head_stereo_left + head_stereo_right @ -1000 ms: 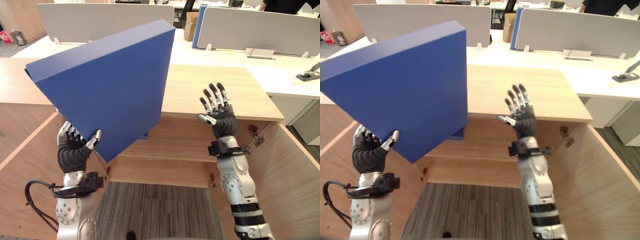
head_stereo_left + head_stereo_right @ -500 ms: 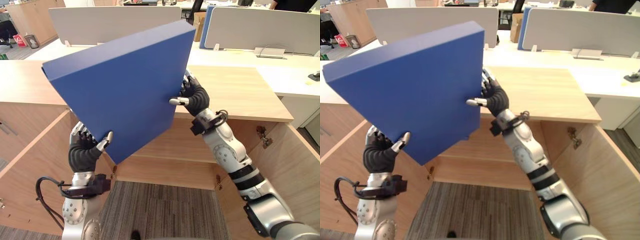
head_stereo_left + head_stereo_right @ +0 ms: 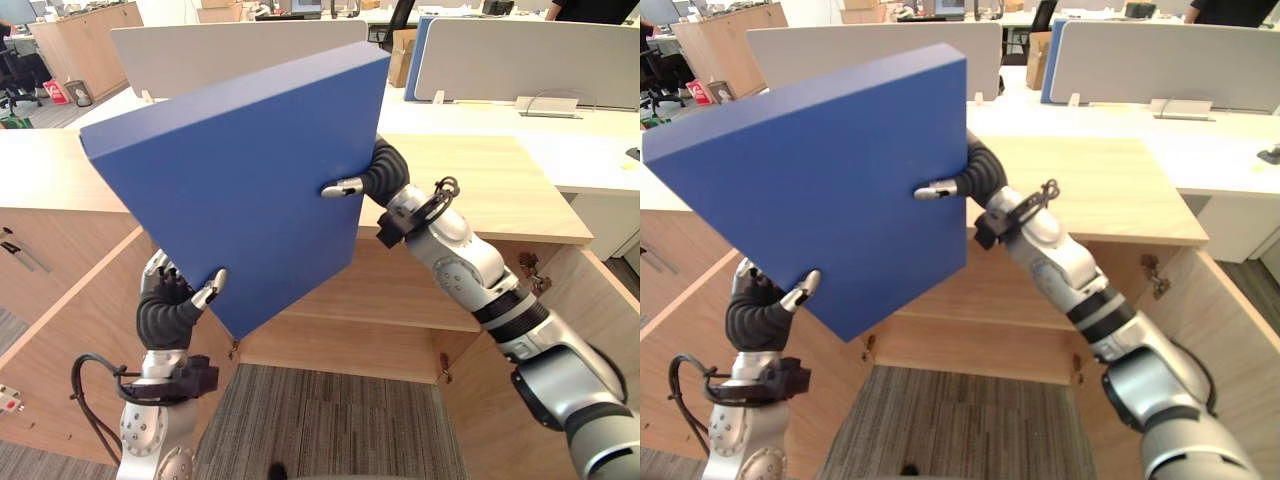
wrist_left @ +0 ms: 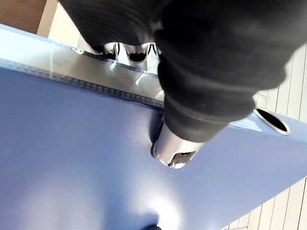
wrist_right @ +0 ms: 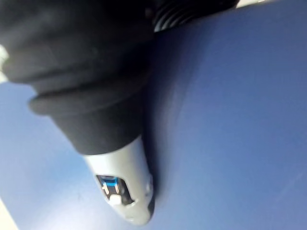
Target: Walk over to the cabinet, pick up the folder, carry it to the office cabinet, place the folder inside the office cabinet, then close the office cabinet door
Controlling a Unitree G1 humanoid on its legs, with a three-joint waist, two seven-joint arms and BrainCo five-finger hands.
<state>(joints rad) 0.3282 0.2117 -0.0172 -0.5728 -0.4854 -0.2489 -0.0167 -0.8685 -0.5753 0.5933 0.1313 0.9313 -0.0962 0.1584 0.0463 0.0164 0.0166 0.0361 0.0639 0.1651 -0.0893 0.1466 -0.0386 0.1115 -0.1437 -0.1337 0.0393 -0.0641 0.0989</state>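
Note:
A large blue folder (image 3: 240,180) is held tilted in the air in front of the open wooden cabinet. My left hand (image 3: 170,305) grips its lowest corner from below, thumb on the front face and fingers behind. My right hand (image 3: 375,180) is at the folder's right edge at mid height, its thumb lying flat on the front cover and its fingers hidden behind. In the left wrist view the thumb (image 4: 175,148) presses on the blue cover (image 4: 72,167). The right wrist view has the thumb (image 5: 124,187) flat against the folder (image 5: 230,120).
The cabinet's wooden top (image 3: 480,180) lies behind the folder, with an inner shelf (image 3: 400,310) below it. Its doors stand open at the left (image 3: 70,340) and right (image 3: 595,330). White desks with grey dividers (image 3: 520,50) stand beyond. Striped carpet (image 3: 320,420) covers the floor.
My right hand rose from open air beside the folder to its right edge. The folder shifted slightly up and right; the left hand kept its grip.

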